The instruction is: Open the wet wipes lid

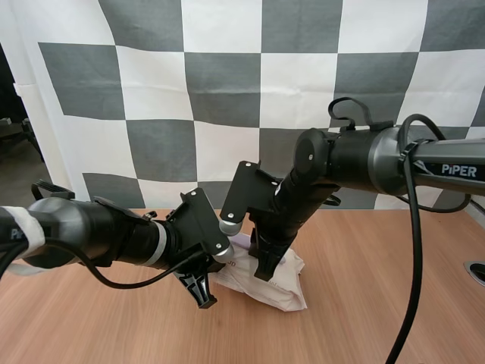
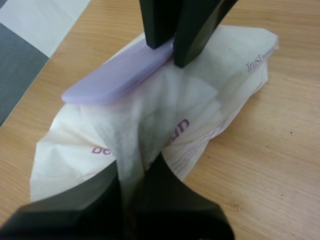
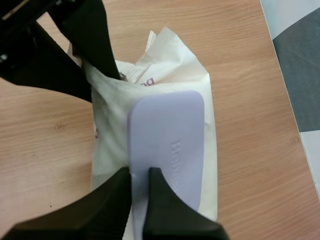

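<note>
A white pack of wet wipes [image 1: 284, 287] lies crumpled on the wooden table [image 1: 379, 303], between my two arms. Its flat lilac lid [image 3: 170, 135] sits on top of the pack [image 3: 170, 55]. My left gripper [image 1: 203, 294] is shut on one end of the pack [image 2: 225, 90], with the white film pinched between its tips [image 2: 135, 167]. My right gripper [image 1: 265, 269] comes down from above and is shut on the lid's edge [image 3: 140, 176]. In the left wrist view the right gripper's fingers [image 2: 190, 45] grip the far end of the lid [image 2: 115, 75].
Bare wooden tabletop surrounds the pack, with free room in front and to the right. A round grommet [image 1: 476, 271] sits at the table's right edge. Both arms crowd the space right above the pack.
</note>
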